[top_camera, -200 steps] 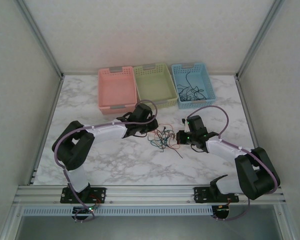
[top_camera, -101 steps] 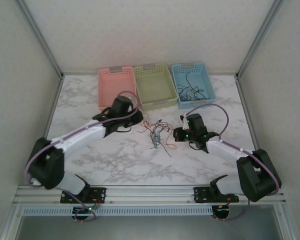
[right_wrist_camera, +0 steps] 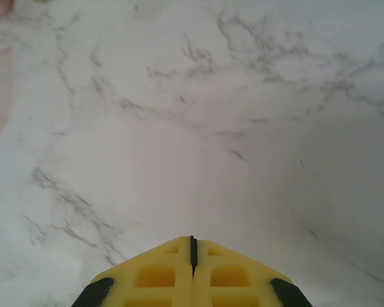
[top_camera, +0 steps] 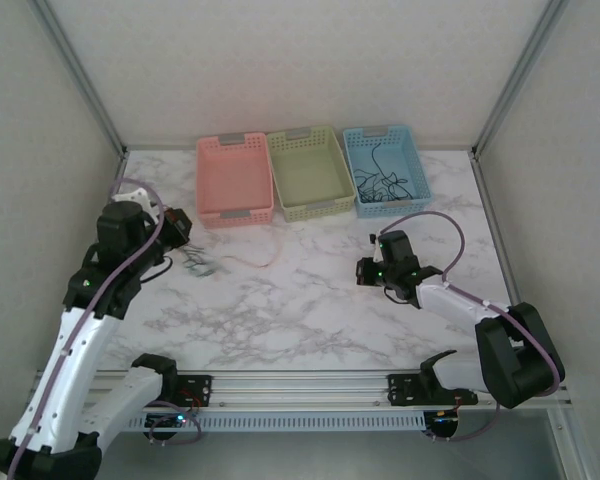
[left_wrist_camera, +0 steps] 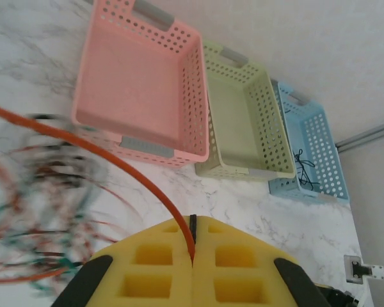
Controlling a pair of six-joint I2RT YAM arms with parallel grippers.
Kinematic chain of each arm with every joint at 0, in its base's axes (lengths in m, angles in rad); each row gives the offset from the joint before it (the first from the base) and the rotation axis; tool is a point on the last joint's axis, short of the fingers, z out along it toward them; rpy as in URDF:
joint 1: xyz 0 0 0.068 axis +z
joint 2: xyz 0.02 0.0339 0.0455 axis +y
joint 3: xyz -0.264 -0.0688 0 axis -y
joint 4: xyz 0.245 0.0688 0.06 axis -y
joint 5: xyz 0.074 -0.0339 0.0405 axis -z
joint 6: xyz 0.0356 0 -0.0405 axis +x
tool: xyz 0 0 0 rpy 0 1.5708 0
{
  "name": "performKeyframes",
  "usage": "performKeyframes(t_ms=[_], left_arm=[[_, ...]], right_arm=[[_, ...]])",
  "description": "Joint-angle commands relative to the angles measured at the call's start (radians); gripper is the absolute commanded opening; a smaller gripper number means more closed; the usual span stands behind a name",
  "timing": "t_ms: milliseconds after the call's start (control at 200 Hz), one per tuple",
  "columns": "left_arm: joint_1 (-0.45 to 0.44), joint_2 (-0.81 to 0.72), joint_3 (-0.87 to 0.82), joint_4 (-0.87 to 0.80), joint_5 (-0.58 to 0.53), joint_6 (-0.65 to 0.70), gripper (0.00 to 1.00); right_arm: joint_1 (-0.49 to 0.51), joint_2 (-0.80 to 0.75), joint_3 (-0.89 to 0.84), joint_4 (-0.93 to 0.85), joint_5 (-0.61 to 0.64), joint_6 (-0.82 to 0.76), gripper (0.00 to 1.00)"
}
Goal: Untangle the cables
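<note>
Where the left arm reaches out over the left side of the marble table (top_camera: 310, 310), we see the left gripper (left_wrist_camera: 192, 231) clenched, its yellow fingers (left_wrist_camera: 150, 259) pressed together with a single orange cable (left_wrist_camera: 115, 161) pinched in the seam between them. From that seam the orange cable climbs in a taut arc up and away to the left edge of the wrist view. Below the arc lies the tangle of cables (left_wrist_camera: 38, 211), red, orange and teal strands smeared by blur, so we cannot tell how many strands there are or how they cross. In the overhead view the same tangle sits as a small grey smudge just beside the left gripper, near the front left corner of the pink basket (top_camera: 234, 180), and a pale orange strand (top_camera: 260, 263) trails from it to the right across the marble.

The right gripper (right_wrist_camera: 192, 246) is also clamped shut, its two yellow pads meeting along a thin dark line with nothing between them. It hangs over bare marble, well apart from the tangle.

Behind both arms three baskets stand in a row at the back of the table: pink, then the green basket (top_camera: 310, 172), then the blue basket (top_camera: 412, 165). In the blue one we see a few black cables (top_camera: 380, 183) lying loose on its floor
</note>
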Motion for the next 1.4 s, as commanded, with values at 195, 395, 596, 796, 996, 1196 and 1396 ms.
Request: performKeyframes(t_ms=[195, 395, 596, 796, 996, 1196, 1396], left_arm=[[0.008, 0.035, -0.059, 0.036, 0.254, 0.008, 0.00], [-0.001, 0.052, -0.054, 0.124, 0.484, 0.004, 0.00], [-0.065, 0.085, -0.079, 0.182, 0.503, -0.037, 0.00], [-0.170, 0.188, -0.100, 0.170, 0.396, -0.015, 0.00], [-0.209, 0.211, -0.176, 0.231, 0.364, -0.058, 0.00], [-0.235, 0.231, -0.240, 0.292, 0.351, -0.095, 0.00], [-0.235, 0.242, -0.288, 0.295, 0.294, -0.086, 0.00]], right_arm=[[0.002, -0.025, -0.005, -0.004, -0.029, -0.017, 0.00], [0.006, -0.117, -0.050, 0.077, -0.149, -0.016, 0.30], [0.056, -0.196, -0.049, 0.136, -0.271, 0.007, 0.46], [0.139, -0.149, 0.023, 0.121, -0.287, -0.017, 0.48], [0.228, -0.028, 0.070, 0.190, -0.300, 0.010, 0.49], [0.296, 0.094, 0.130, 0.267, -0.293, 0.057, 0.50], [0.363, 0.203, 0.208, 0.291, -0.263, 0.082, 0.49]])
